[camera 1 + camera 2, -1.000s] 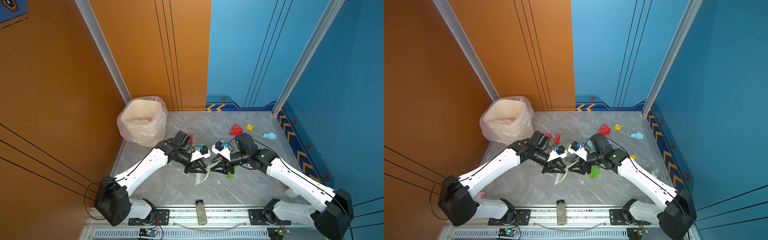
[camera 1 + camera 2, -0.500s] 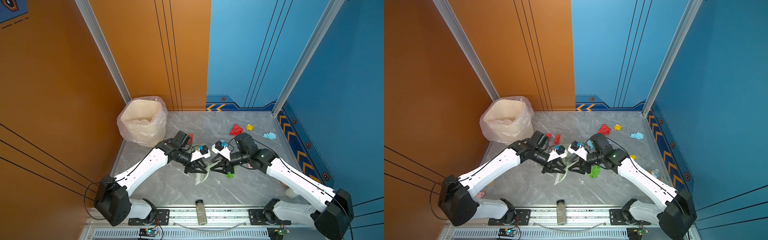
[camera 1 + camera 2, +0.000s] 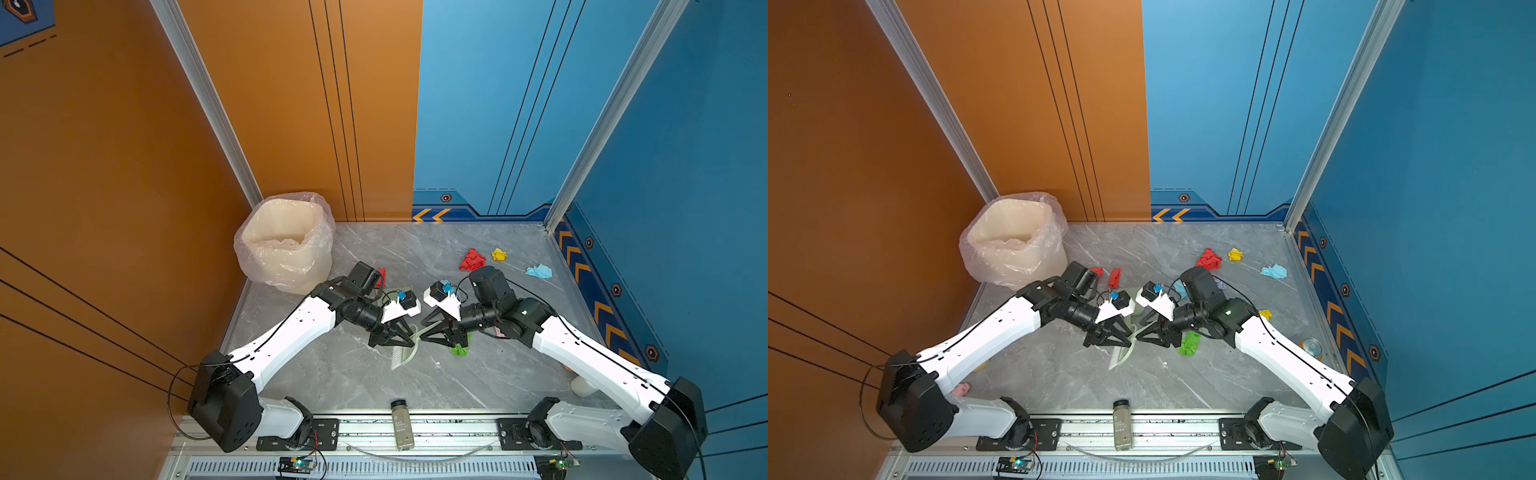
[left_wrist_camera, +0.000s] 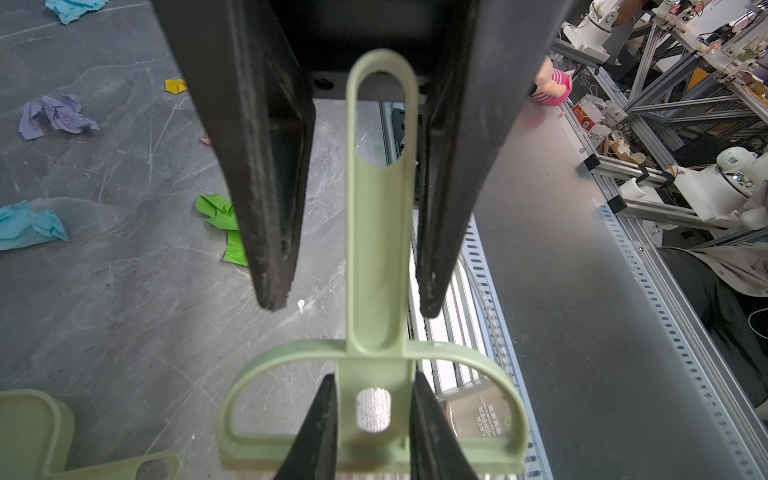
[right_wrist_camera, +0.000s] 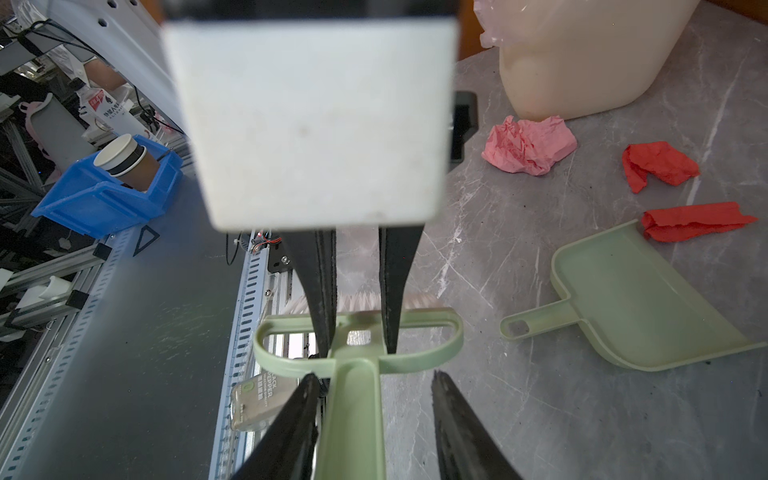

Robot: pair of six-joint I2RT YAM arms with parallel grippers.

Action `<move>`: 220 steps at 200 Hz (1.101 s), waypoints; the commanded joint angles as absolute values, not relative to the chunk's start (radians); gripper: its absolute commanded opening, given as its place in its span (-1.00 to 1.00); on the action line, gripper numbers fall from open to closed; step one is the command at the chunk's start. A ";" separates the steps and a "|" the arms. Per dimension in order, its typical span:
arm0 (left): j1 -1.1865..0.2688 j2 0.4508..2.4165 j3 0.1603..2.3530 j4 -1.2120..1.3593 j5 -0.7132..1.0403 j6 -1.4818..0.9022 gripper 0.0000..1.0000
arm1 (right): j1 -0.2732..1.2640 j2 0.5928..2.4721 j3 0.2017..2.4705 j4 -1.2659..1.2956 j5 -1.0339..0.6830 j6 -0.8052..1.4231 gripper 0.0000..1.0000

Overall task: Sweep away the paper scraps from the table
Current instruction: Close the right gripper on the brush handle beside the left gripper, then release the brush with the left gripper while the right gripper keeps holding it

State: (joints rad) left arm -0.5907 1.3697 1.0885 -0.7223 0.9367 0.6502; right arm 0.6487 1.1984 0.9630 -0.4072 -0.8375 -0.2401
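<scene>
The brush [image 4: 376, 249] was recorded over the middle of the table [image 3: 353, 374], between the two arms, with its bristles toward the near edge. Whether the bristles touched the table could not be told. The left gripper [image 4: 374, 386] was clamped on the brush neck just behind the bristle head, with both fingers pressed to the plastic. The right gripper [image 5: 374, 376] was set astride the handle with its jaws parted. One finger was seen against the handle and the other clear of it, so no grasp was closed there. The paper scraps [image 4: 58, 116] were noted loose on the table. A red scrap [image 3: 472, 259], a yellow scrap [image 3: 498, 254] and a blue scrap [image 3: 539, 271] were logged toward the far right corner. A green scrap [image 3: 459, 347] was logged near the middle, just beside the right gripper. A pink scrap [image 5: 528, 147] was seen just beside the foot of the bin [image 3: 286, 241], which was placed at the far left corner. Two red strips [image 5: 698, 226] were noted between the bin and the dustpan [image 5: 631, 299], one of them at the dustpan's lip. The dustpan was found flat on the table, apart from both grippers.
</scene>
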 commanded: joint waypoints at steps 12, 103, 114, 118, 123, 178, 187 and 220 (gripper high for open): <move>-0.589 1.357 1.084 -0.721 0.971 0.670 -1.00 | 0.646 1.198 0.949 -0.390 -0.858 -0.230 -0.13; -0.587 1.352 1.084 -0.718 0.969 0.666 -1.00 | 0.650 1.211 0.959 -0.409 -0.868 -0.238 -0.59; -0.587 1.351 1.085 -0.718 0.969 0.666 -1.00 | 0.650 1.213 0.960 -0.411 -0.870 -0.238 -0.63; -0.586 1.350 1.083 -0.717 0.969 0.666 -1.00 | 0.649 1.215 0.960 -0.410 -0.870 -0.239 -0.64; -0.586 1.350 1.082 -0.718 0.969 0.668 -1.00 | 0.649 1.215 0.960 -0.410 -0.870 -0.238 -0.65; -0.586 1.335 1.065 -0.697 0.937 0.662 -0.50 | 0.649 1.210 0.960 -0.404 -0.851 -0.233 -1.00; -0.587 1.326 1.057 -0.679 0.924 0.651 -0.38 | 0.646 1.206 0.959 -0.401 -0.850 -0.231 -1.00; -0.585 1.260 0.963 -0.531 0.830 0.557 0.32 | 0.641 1.187 0.948 -0.398 -0.852 -0.222 -1.00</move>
